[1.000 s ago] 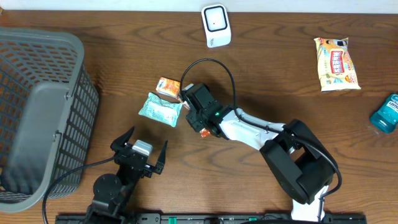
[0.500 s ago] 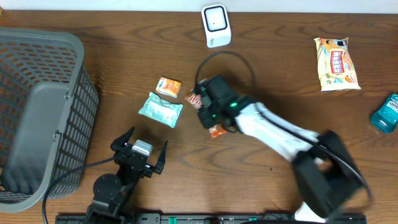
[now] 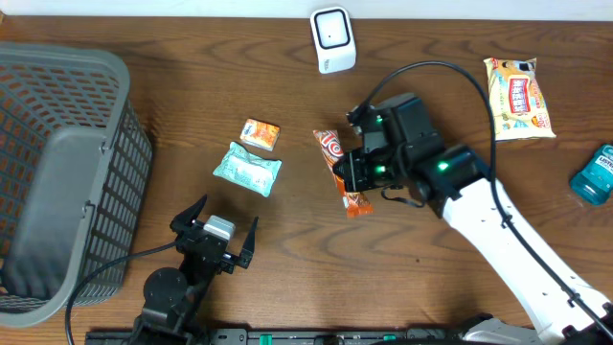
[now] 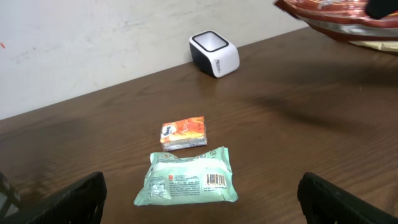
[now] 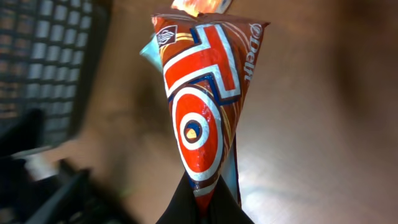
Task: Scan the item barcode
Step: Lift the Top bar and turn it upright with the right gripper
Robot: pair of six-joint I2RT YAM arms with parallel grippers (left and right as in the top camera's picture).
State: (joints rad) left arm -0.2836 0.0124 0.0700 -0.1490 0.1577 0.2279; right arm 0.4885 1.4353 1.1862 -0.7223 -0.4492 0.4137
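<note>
My right gripper (image 3: 351, 179) is shut on a red and orange snack packet (image 3: 332, 151) and holds it above the table's middle. In the right wrist view the packet (image 5: 204, 106) sticks up from the pinched jaws of that gripper (image 5: 205, 202), printed face toward the camera. The white barcode scanner (image 3: 332, 39) stands at the far edge, beyond the packet. My left gripper (image 3: 216, 233) rests open near the front edge, nothing between its fingers (image 4: 74, 200). From the left wrist the scanner (image 4: 214, 53) is straight ahead and the held packet (image 4: 336, 15) shows at top right.
A mint-green packet (image 3: 247, 168) with its barcode up and a small orange packet (image 3: 260, 133) lie left of centre. A grey mesh basket (image 3: 57, 182) fills the left side. A yellow packet (image 3: 517, 96) and a teal bottle (image 3: 594, 174) lie far right.
The right arm has carried the snack packet up and to the right, away from the green and orange packets. The left arm has not moved.
</note>
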